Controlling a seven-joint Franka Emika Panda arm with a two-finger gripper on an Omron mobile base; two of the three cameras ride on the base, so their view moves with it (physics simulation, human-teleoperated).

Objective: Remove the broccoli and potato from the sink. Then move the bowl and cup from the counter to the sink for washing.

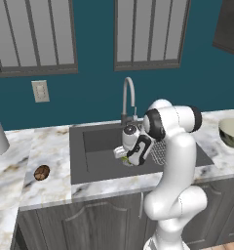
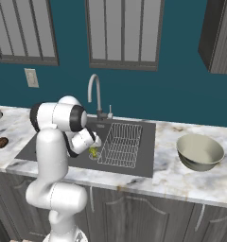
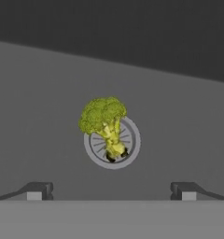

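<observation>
Over the sink [image 1: 94, 168], the arm reaches down into the basin w/ the end effector [image 3: 111, 190] spread wide, holding nothing, poised above the broccoli [image 3: 104, 122]. Floret lies on its side, stem across the round drain [image 3: 128, 147], head off to 1 side.

Risks, as I judge them: floret is small and bumpy, so jaws closing on the crown could squash or roll it; closing on the thin stem may let it pivot out. Coming down too far means tips hit the basin floor or drain rim. The wire rack [image 2: 120, 144] sits just beside the wrist in the right half of the basin, so a wide swing on lift-out could clip it, or the faucet [image 1: 128, 95] behind.

Potato [image 1: 41, 172] already rests on the worktop [image 1: 46, 188] left of the sink. Bowl [image 2: 199, 152] waits on the marble to the right. Cup not made out.

Room: white veined marble, dark grey cabinets below, teal wall w/ 2 shuttered windows, 1 wall outlet [image 1: 40, 91].
</observation>
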